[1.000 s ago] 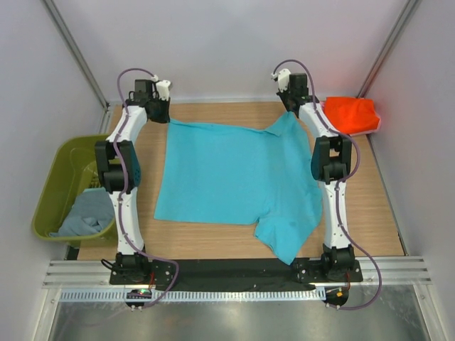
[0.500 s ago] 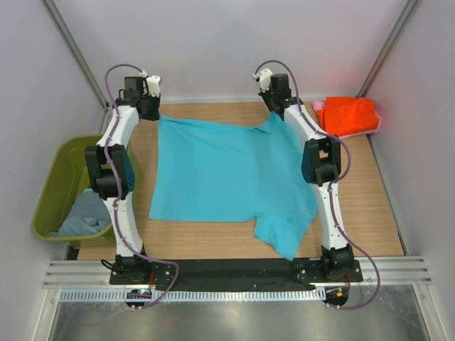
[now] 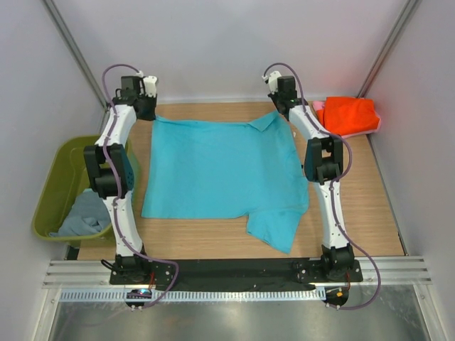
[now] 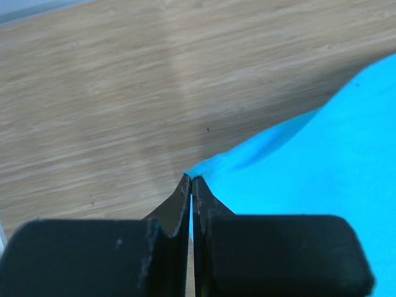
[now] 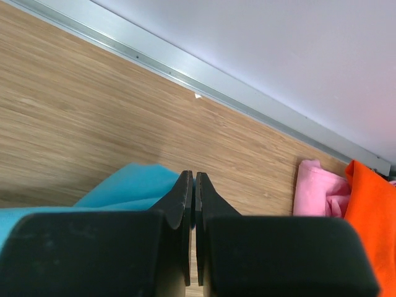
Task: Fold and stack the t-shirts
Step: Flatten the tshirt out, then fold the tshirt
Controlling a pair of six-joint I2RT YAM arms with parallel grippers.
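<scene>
Turquoise shirt is lying spread mid-frame in the top view, with the left gripper and right gripper pinching its upper corners shut; flattening seems underway, probably calling next for releasing and folding.

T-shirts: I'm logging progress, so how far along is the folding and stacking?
Seemingly done: the orange-red t-shirt on the pink t-shirt, far right. In hand: the turquoise t-shirt, spread out, far edge pinched by the left fingers and right fingers. Left: folding it, plus the grey-blue t-shirt in the olive-green bin.
</scene>
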